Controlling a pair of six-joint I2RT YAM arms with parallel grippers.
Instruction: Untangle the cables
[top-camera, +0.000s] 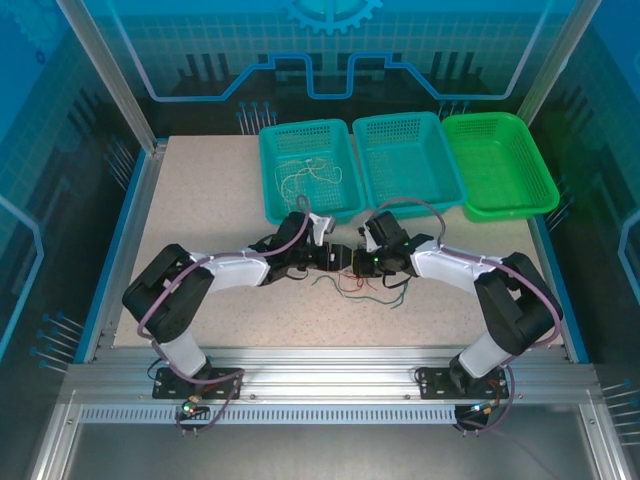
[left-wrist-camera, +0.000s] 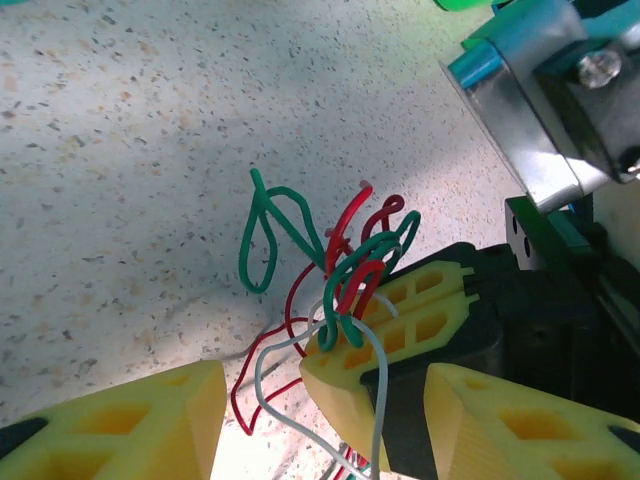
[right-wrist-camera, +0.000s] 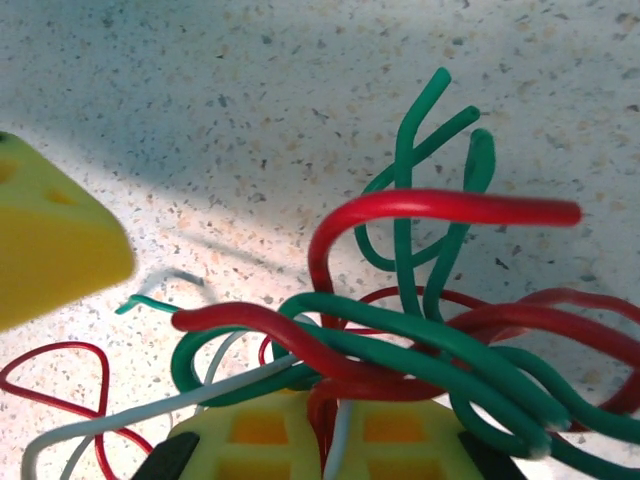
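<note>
The cables (left-wrist-camera: 345, 255) are a knot of green, red and white wires held up off the speckled table. My right gripper (right-wrist-camera: 328, 412) is shut on the cables (right-wrist-camera: 400, 335), with red and white strands pinched between its yellow fingers. Loose loops fan out above the grip. My left gripper (left-wrist-camera: 325, 400) is open, and its two yellow fingers (left-wrist-camera: 120, 425) stand either side of the right gripper (left-wrist-camera: 345, 335) and the hanging white strand. In the top view both grippers meet at mid-table, left gripper (top-camera: 335, 258) and right gripper (top-camera: 358, 262), with loose cables (top-camera: 362, 288) trailing on the table below them.
Three baskets line the back edge of the table. The left teal basket (top-camera: 270, 185) holds more thin wires (top-camera: 305, 175). Beside it stand a middle teal basket (top-camera: 375, 195) and a green basket (top-camera: 535, 185). One left gripper finger (right-wrist-camera: 50, 240) shows in the right wrist view.
</note>
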